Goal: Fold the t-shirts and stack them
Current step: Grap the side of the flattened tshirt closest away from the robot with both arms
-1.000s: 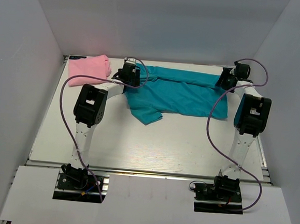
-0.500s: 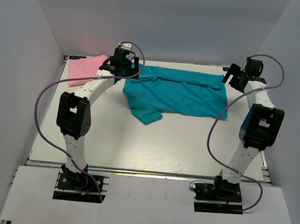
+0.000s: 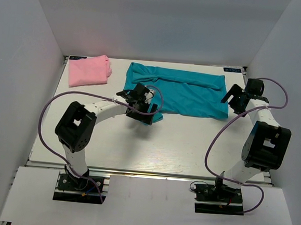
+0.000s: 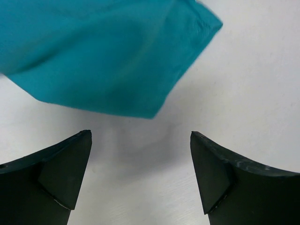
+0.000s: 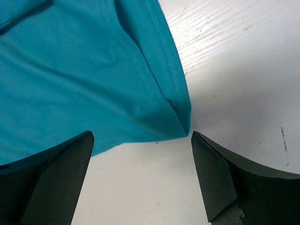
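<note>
From above, the pink t-shirt (image 3: 88,71) lies as a compact folded packet in the far left corner of the table (image 3: 137,143). The teal-blue t-shirt (image 3: 188,92) lies just beside it, stretched as a long band across the far middle, seemingly doubled over along its length. One sleeve (image 3: 154,117) still pokes out toward the near side at the band's left end. The left gripper (image 3: 146,112) hangs over that sleeve and the right gripper (image 3: 231,98) sits at the band's right end; neither holds cloth. The left wrist view shows the jaws spread wide and empty above bare table, with the sleeve's pointed hem (image 4: 108,61) just ahead of the tips and not between them. The right wrist view shows the same released state: the jaws gape over bare table, and the shirt's stitched near-right corner (image 5: 93,84) lies flat just in front of them, untouched. My reading is that the job is roughly halfway. The pink shirt looks finished and the teal one has had its first fold. What remains is to tuck the stray sleeve in, fold the band crosswise into a packet, and set one shirt on the other.
</note>
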Controlling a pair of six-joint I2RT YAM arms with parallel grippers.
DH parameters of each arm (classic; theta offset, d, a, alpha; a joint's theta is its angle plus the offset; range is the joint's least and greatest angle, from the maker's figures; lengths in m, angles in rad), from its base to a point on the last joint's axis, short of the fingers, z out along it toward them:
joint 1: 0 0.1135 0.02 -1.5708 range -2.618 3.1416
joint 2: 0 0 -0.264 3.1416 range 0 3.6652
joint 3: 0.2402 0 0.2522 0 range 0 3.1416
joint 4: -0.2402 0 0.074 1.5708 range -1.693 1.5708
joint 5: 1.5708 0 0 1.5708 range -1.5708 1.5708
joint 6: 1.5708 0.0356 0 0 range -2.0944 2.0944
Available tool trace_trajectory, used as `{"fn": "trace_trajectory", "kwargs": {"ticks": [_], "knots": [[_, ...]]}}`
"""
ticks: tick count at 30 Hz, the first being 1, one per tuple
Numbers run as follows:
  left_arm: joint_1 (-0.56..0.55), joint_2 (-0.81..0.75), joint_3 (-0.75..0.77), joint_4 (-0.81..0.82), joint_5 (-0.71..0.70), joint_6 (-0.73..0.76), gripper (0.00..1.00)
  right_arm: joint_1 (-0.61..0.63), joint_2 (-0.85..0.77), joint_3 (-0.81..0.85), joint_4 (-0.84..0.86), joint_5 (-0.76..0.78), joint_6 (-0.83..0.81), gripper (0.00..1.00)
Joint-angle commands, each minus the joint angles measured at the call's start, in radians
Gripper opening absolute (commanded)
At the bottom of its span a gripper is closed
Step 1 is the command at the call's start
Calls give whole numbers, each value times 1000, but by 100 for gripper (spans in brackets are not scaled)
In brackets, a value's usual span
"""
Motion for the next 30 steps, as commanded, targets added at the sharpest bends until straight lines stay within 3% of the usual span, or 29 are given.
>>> {"fn": "trace_trajectory", "kwargs": {"ticks": [1, 9, 17, 18, 24, 25, 27, 30], "knots": [[-18, -30, -25, -16, -38, -13, 94, -7, -67, -16, 9, -17, 14, 90], [-62, 33, -15, 7, -202, -78, 82, -5, -54, -30, -4, -32, 1, 90], [-91, 93, -5, 88, -234, -87, 68, -7, -74, -71, -7, -13, 7, 90], [-92, 93, -5, 103, -234, -96, 59, -5, -73, -79, -2, -9, 15, 90], [-92, 113, 5, 125, -243, -118, 39, -7, -103, -146, 27, -4, 43, 90], [-92, 113, 5, 125, -243, -118, 29, -5, -103, -148, 27, -1, 49, 90], [-92, 113, 18, 134, -263, -118, 0, -4, -103, -160, 30, 14, 49, 90], [-101, 101, 27, 154, -254, -90, 0, -7, -105, -169, 33, 34, 54, 89]]}}
